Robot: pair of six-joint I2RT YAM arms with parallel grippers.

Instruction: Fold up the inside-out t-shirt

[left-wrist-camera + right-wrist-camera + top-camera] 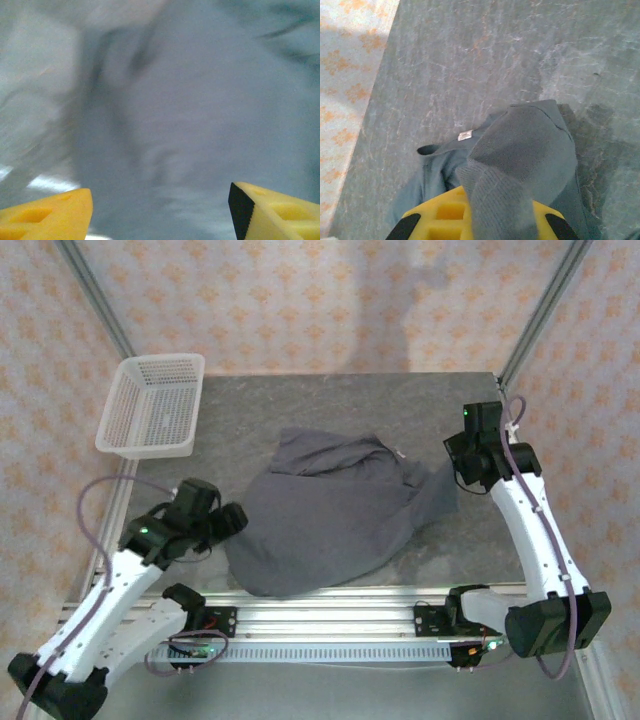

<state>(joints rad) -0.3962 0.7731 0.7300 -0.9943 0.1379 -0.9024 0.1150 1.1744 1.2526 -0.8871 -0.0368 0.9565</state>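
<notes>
Straightening stage: t-shirt lies bunched at table centre, unfolded. R pincer clamps its right edge; L pincer gapes wide beside left hem. Next: L must grab hem, then spread flat.

Left arm reaches low, jaws parted wide; right arm extended, jaws clamped.

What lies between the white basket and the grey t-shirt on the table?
Nothing: the top view shows bare grey table from the basket to the t-shirt.
</notes>
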